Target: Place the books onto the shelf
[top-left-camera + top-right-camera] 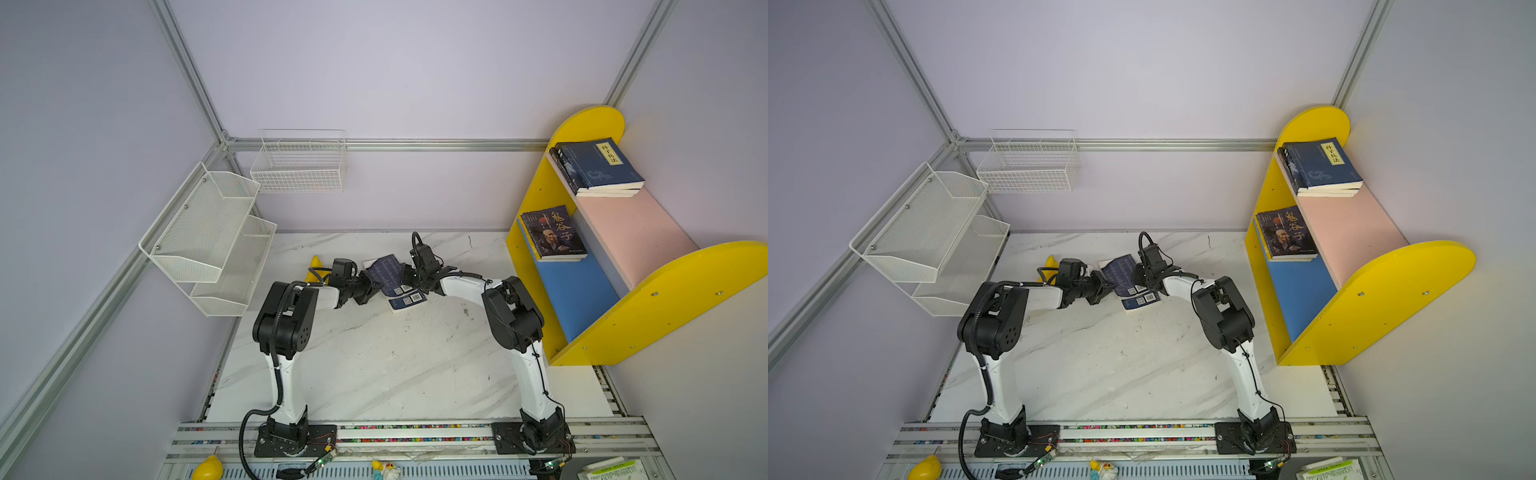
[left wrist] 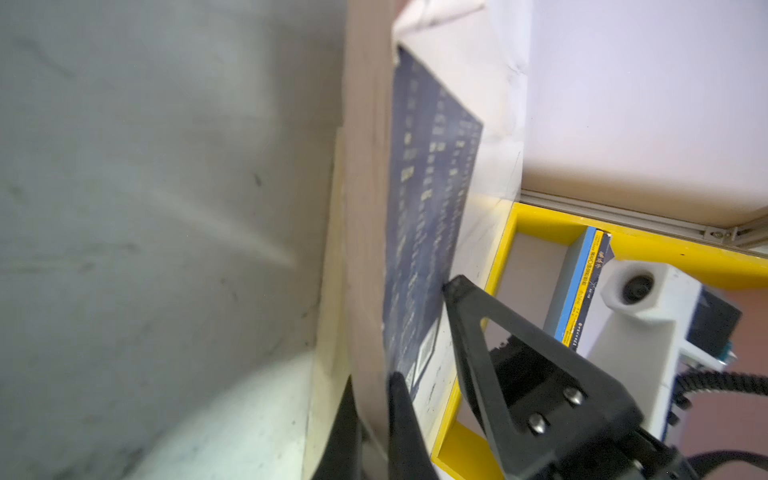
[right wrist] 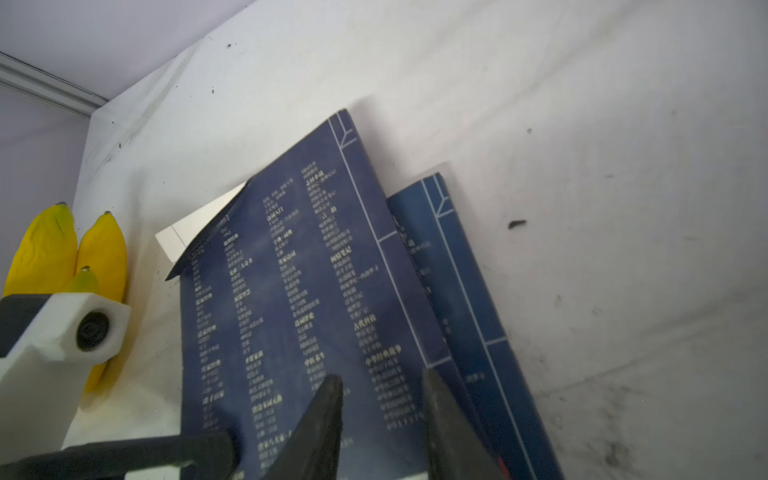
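Just beside the bananas (image 1: pixel 316 262), the left gripper (image 2: pixel 371 399) is clamped on the page edge of the upper navy book (image 3: pixel 291 291). That book lies askew on a second navy book (image 3: pixel 461 291) on the table (image 1: pixel 374 365). The right gripper (image 3: pixel 381 376), fingers apart, touches its cover. Other books (image 1: pixel 598 166) lie on the shelf (image 1: pixel 590 120).

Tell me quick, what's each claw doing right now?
Left claw: closed, pinching the edge of the upper navy book.
Right claw: partly open, tips at that book's cover, gripping nothing.
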Tool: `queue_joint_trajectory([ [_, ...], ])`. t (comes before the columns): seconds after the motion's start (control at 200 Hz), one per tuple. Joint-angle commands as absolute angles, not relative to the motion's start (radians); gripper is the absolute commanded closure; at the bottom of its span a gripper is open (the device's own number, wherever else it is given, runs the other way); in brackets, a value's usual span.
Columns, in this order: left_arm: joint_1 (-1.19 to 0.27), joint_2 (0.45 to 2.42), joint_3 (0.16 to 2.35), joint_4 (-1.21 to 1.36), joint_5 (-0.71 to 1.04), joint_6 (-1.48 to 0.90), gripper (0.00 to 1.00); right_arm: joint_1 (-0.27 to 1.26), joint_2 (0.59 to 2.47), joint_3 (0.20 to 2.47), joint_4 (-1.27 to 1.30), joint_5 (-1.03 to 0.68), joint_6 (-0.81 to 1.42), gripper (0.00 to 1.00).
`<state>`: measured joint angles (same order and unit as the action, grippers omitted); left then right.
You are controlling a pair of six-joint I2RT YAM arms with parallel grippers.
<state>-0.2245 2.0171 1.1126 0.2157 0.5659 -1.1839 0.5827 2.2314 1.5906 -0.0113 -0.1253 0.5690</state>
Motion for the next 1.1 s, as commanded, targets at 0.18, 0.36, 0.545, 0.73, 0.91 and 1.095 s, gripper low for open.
queue_joint_trajectory([
  [0.18, -0.225, 1.863, 1.161, 0.068, 0.498, -1.094, 0.97, 0.583, 2.133, 1.546, -0.007, -0.175, 0.525, 0.57],
  [0.36, -0.225, 1.817, 1.270, -0.186, 0.465, -0.982, 1.00, 0.584, 2.021, 1.531, -0.003, -0.103, 0.397, 0.43],
  [0.545, -0.205, 1.811, 1.423, -0.369, 0.546, -0.922, 1.00, 0.628, 1.824, 1.376, 0.069, -0.001, 0.239, 0.18],
  [0.73, -0.186, 1.849, 1.584, -0.468, 0.674, -0.924, 1.00, 0.776, 1.692, 1.284, -0.011, 0.185, 0.056, 0.03],
  [0.91, -0.186, 1.898, 1.723, -0.608, 0.743, -0.846, 1.00, 0.908, 1.668, 1.253, -0.025, 0.356, -0.029, 0.03],
  [1.095, -0.186, 1.896, 1.755, -0.667, 0.800, -0.804, 1.00, 0.955, 1.752, 1.286, -0.007, 0.548, -0.093, 0.05],
])
